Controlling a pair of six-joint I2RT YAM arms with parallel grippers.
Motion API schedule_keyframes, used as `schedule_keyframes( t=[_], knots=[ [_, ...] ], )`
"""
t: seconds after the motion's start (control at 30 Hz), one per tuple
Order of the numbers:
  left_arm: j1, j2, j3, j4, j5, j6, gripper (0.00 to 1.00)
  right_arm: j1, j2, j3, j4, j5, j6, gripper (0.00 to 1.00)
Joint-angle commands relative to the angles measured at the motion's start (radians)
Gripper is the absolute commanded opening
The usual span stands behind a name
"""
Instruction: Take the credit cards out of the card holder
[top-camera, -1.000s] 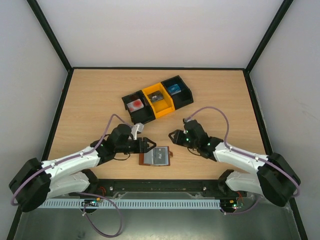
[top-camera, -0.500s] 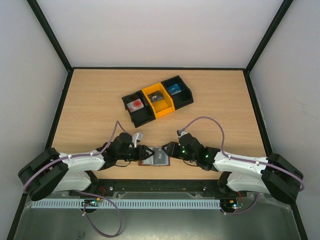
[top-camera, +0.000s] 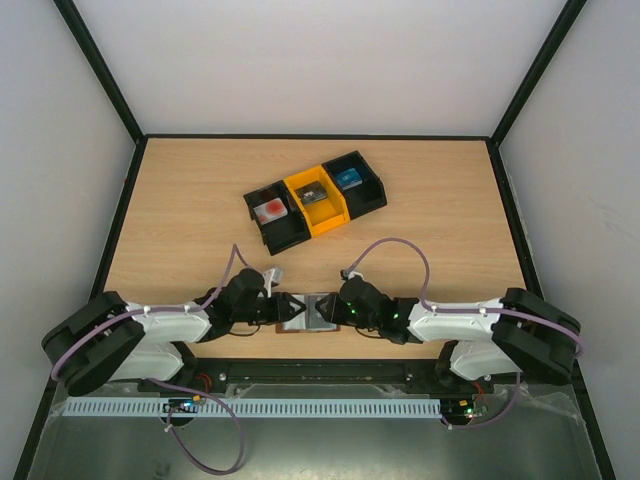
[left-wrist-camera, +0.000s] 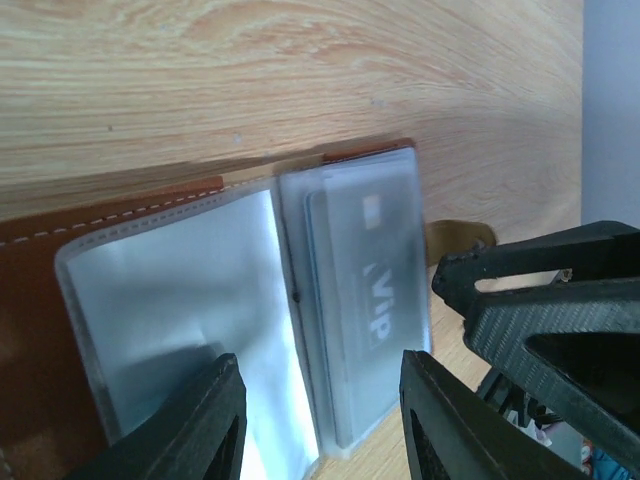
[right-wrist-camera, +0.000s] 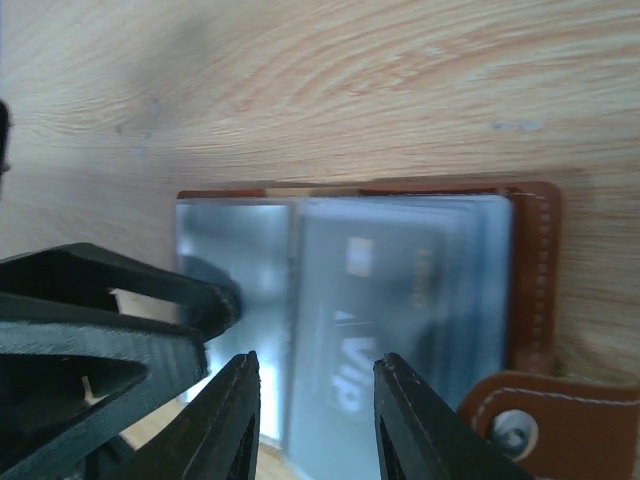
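The brown leather card holder (top-camera: 309, 325) lies open near the table's front edge. It shows close up in the left wrist view (left-wrist-camera: 60, 260) and the right wrist view (right-wrist-camera: 535, 270), with its strap tab (right-wrist-camera: 540, 425). A dark grey credit card (left-wrist-camera: 372, 290) with white "VIP" marks sits inside a clear sleeve, also in the right wrist view (right-wrist-camera: 400, 310). No blue card shows in the holder. My left gripper (top-camera: 291, 307) (left-wrist-camera: 320, 400) is open just above the left sleeve. My right gripper (top-camera: 333, 308) (right-wrist-camera: 315, 385) is open above the card's sleeve. The two grippers' tips nearly meet.
A row of bins stands mid-table: black (top-camera: 272, 212), orange (top-camera: 316, 197), black (top-camera: 356, 183), each with small items inside. Black frame rails line the table's sides. The arm bases sit to either side of the holder at the near edge.
Both grippers have moved down, the right one also inward, and now hover over the holder's open sleeves. The holder has not moved.
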Motion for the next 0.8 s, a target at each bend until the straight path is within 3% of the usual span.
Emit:
schedule_keyframes(
  t=[0.0, 0.2, 0.77],
  knots=[
    [-0.007, 0.029, -0.024, 0.040, -0.009, 0.009, 0.45, 0.010, 0.045, 0.019, -0.018, 0.074, -0.010, 0.32],
    [-0.007, 0.038, -0.035, 0.037, -0.013, 0.024, 0.45, 0.010, 0.043, 0.001, -0.062, 0.129, -0.020, 0.32],
    [-0.006, 0.078, -0.039, 0.055, 0.006, 0.046, 0.43, 0.010, 0.104, -0.033, 0.114, 0.033, 0.006, 0.28]
  ],
)
